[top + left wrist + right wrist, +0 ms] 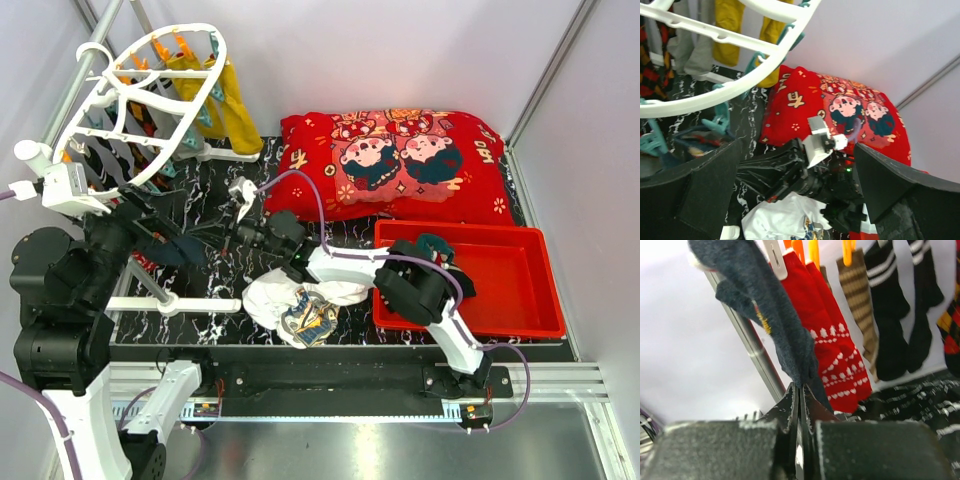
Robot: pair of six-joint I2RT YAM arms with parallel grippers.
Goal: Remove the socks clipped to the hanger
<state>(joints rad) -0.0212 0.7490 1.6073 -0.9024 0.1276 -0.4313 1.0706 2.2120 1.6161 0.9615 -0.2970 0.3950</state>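
The white oval hanger (140, 100) hangs at the far left, tilted, with orange and teal clips. Mustard-yellow socks (235, 110) hang at its far side. In the right wrist view a dark teal sock (775, 315), red socks (835, 340), a brown-striped sock (860, 300) and black white-striped socks (895, 305) hang from clips. My right gripper (800, 388) is shut on the lower end of the dark teal sock; it sits under the hanger (195, 243). My left gripper (796, 147) is open and empty beside the hanger's rim (740, 85), facing the right wrist.
A grey metal rail (85, 70) carries the hanger. A white cloth pile (295, 300) lies at the table's near middle. A red cushion (400, 160) lies at the back. A red tray (500, 290) at the right holds a dark teal item (435, 245).
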